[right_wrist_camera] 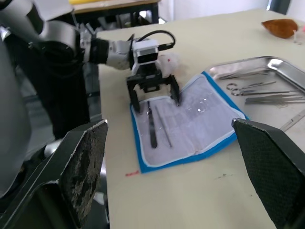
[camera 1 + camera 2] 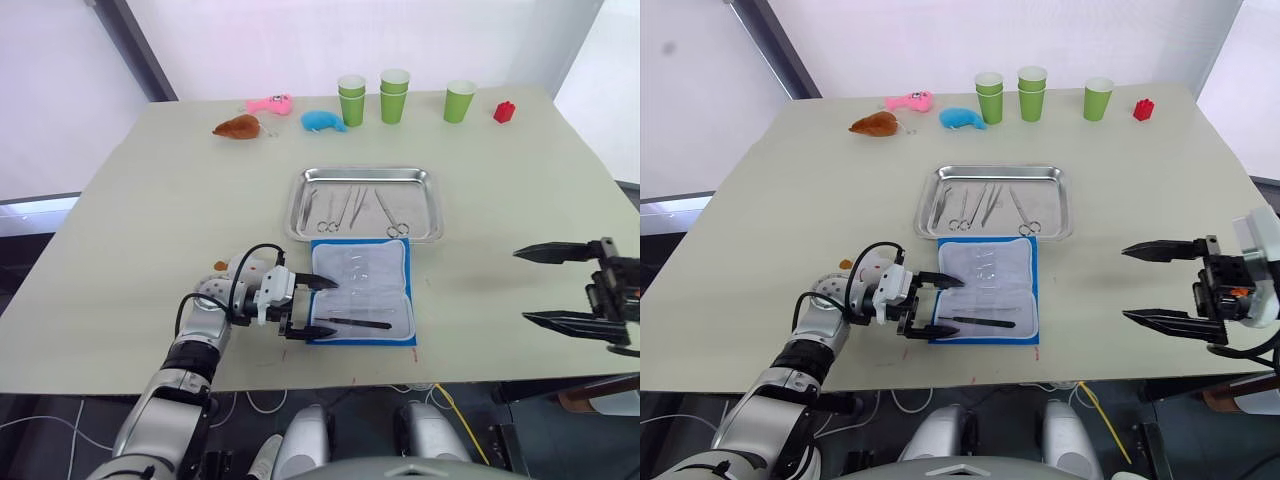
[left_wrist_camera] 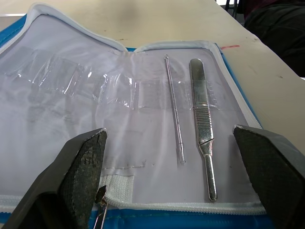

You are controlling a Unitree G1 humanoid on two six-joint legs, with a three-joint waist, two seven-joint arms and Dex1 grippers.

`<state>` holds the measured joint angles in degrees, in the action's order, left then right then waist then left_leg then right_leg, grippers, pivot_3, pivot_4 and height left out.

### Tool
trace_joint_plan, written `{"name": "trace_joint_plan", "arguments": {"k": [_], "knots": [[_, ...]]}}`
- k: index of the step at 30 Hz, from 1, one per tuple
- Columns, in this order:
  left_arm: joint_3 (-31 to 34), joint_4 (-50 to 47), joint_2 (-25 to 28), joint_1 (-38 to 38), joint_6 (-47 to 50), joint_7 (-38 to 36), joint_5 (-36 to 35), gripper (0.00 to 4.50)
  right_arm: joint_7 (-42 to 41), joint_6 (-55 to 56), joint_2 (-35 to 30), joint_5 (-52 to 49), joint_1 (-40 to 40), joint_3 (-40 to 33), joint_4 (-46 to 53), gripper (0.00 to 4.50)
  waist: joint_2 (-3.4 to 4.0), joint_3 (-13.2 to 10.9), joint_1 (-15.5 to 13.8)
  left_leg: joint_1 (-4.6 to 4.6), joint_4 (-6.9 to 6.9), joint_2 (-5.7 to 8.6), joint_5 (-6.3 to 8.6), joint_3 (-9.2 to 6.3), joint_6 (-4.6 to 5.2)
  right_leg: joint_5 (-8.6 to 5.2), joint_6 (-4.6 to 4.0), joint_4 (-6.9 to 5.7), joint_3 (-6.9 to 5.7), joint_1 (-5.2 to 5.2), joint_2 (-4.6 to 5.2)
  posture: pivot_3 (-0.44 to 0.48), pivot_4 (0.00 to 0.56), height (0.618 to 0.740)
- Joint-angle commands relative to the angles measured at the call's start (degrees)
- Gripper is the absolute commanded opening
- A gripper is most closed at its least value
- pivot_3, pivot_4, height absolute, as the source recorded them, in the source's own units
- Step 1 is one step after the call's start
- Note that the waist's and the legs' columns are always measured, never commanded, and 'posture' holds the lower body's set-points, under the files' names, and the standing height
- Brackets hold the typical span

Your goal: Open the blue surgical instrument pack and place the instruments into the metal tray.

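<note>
Two instruments [image 3: 202, 126] are still lying in the opened blue surgical instrument pack [image 2: 362, 290], low centre of frame, just below the metal tray [image 2: 432, 200]. Your left hand [image 2: 308, 305] is resting wide open and empty at its edge, so be straddling the dark-handled tool squarely before closing. Your right hand [image 2: 545, 285] is moving, open and empty, at far right.

**Colours on the bench**

Bench [image 2: 150, 230]: pale beige, plain, small red marks near the front edge.
Blue surgical instrument pack [image 2: 361, 292]: bright blue border, whitish lining, clear glossy pockets.
Instruments in the pack [image 3: 202, 124]: one silver, ridged handle; one thin silver probe.
Metal tray [image 2: 364, 176]: shiny steel; silver tools inside.
Cups [image 2: 393, 96]: lime green, white inside.
Block [image 2: 504, 112]: red.
Plush toy [image 2: 321, 121]: blue.
Pink toy [image 2: 270, 103].
Brown item [image 2: 237, 126]: rusty brown.
Left gripper [image 2: 312, 307] and right gripper [image 2: 545, 286]: black fingers.
</note>
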<state>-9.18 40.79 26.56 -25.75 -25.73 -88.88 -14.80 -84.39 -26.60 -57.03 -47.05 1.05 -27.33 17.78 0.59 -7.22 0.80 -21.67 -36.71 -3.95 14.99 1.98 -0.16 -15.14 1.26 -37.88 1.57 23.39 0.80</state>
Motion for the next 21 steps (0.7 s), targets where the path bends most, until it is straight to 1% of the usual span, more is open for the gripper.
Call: {"name": "trace_joint_plan", "arguments": {"k": [1,4,8,12,16,21], "knots": [[-3.41,4.76,-0.28,3.50,1.06,-1.07,4.48,4.50,-1.20,1.96,-1.12,-0.18,1.98,-0.91,0.30,4.35,0.00,0.00,0.01,0.00,0.00,0.00,0.00,-0.01,0.00,0.00,0.00,0.00,0.00,0.00,0.00,0.000,0.150,0.740],[-3.45,4.25,-0.41,3.48,1.41,-0.98,4.36,4.50,-1.18,3.84,-0.61,1.05,3.92,1.14,0.69,4.35,0.00,0.00,0.00,0.00,0.00,0.00,0.00,-0.01,0.00,0.01,0.01,0.00,-0.01,0.00,0.00,0.000,0.150,0.740],[-3.80,2.99,-0.57,3.84,2.22,-0.53,4.49,4.50,-0.31,10.71,1.86,7.17,6.85,7.58,1.59,4.35,0.00,0.00,-0.01,0.01,0.00,0.00,0.00,-0.02,0.00,0.00,0.01,0.00,-0.02,-0.01,0.00,0.000,0.150,0.740],[-3.89,2.18,-0.40,4.16,2.80,-0.12,4.54,4.50,0.56,13.69,3.14,10.16,7.76,10.83,0.71,4.35,0.00,0.00,-0.15,-0.05,0.00,0.01,0.00,-0.03,0.00,0.00,0.02,0.03,-0.02,0.00,0.01,0.000,0.150,0.740],[-3.65,1.70,0.05,4.69,2.85,0.33,4.45,4.50,4.92,16.12,6.66,16.09,10.01,17.78,0.12,4.35,0.00,0.00,-0.03,-0.03,0.00,0.02,0.00,-0.01,0.00,0.00,0.02,0.03,-0.01,0.00,0.01,0.000,0.150,0.740],[-3.69,2.36,0.08,4.01,2.86,0.70,4.77,4.50,9.55,15.99,10.46,19.89,12.23,23.83,0.62,4.35,0.00,0.00,-0.02,-0.04,0.00,0.02,0.00,-0.01,0.00,0.00,0.02,0.02,0.00,0.01,0.00,0.000,0.150,0.740]]}}
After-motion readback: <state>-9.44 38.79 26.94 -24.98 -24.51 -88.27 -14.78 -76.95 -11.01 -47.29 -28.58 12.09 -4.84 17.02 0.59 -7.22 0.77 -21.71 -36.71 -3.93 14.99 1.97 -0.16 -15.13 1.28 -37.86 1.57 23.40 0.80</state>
